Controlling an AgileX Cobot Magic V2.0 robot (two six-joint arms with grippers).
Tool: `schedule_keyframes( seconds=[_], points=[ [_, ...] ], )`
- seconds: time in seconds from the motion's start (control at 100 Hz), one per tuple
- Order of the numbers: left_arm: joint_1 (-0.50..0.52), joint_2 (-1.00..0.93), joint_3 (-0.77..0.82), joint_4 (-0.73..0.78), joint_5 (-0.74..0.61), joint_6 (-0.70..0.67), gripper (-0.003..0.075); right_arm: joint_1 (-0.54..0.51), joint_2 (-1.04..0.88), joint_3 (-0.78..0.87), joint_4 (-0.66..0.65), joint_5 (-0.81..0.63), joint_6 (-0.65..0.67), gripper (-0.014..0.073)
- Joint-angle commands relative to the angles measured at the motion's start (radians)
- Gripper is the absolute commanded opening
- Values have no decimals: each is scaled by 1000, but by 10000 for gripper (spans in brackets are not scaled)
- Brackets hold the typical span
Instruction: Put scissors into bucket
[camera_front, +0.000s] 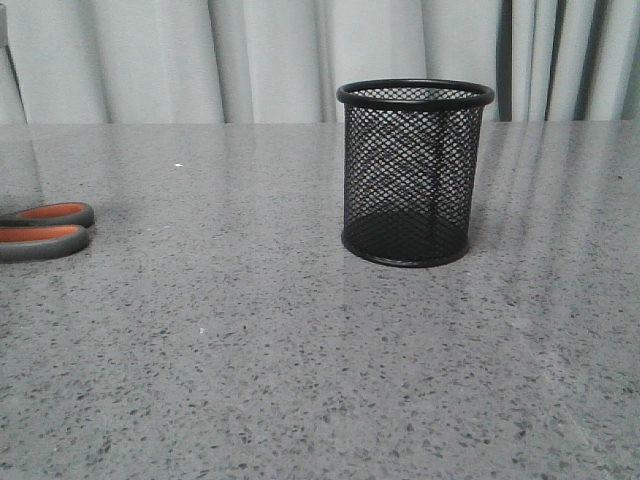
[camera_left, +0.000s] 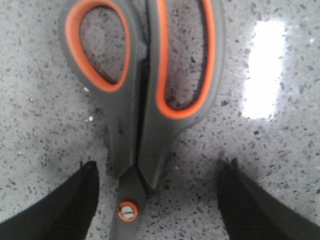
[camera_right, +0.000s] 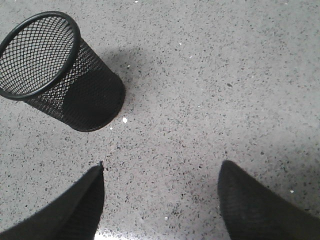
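Pale curtains (camera_front: 270, 60) hang behind a grey speckled stone table (camera_front: 300, 380), its top faintly glossy. Far left of the bucket (camera_front: 415, 172), at the front view's edge, the scissors (camera_front: 45, 230) lie flat on the table; only their two grey, orange-lined handle loops show there, one beside the other. From the left wrist, the left gripper (camera_left: 157, 200) hangs above the scissors with its dark fingers (camera_left: 60, 210) spread wide, one on each side of the pivot screw and clear of the handles. The blades are out of sight. The bucket stands upright near the table's middle, well apart from the scissors, nothing showing through its mesh. Beyond the bucket, the right gripper (camera_right: 160, 200) is likewise spread wide over bare table, holding nothing.
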Motion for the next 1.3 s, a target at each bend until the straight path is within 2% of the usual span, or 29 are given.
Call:
schedule_keyframes(
  seconds=[0.0,0.2,0.51,0.67,0.76,0.83,0.98,1.05,1.29],
  points=[
    [-6,-16,-28,-29,-16,11,470,-3,3,-36,6,-42,-12,437],
    [-6,31,-64,-53,20,13,469,-3,3,-36,6,-42,-12,437],
    [-6,129,-201,-78,191,15,469,-3,3,-36,6,-42,-12,437],
    [-6,150,-206,-76,218,15,463,-3,3,-36,6,-31,-12,437],
    [-6,155,-206,-76,218,15,417,-3,3,-36,6,-31,-12,437],
    [-6,155,-206,-76,218,15,340,-3,3,-36,6,-31,-12,437],
    [-6,155,-206,-74,218,15,83,-3,3,-36,6,-31,-12,437],
    [-6,155,-206,-74,218,15,-13,-3,3,-36,6,-31,-12,437],
    [-6,140,-225,-75,218,-13,-18,-3,3,-36,6,-29,-12,437]
  ],
)
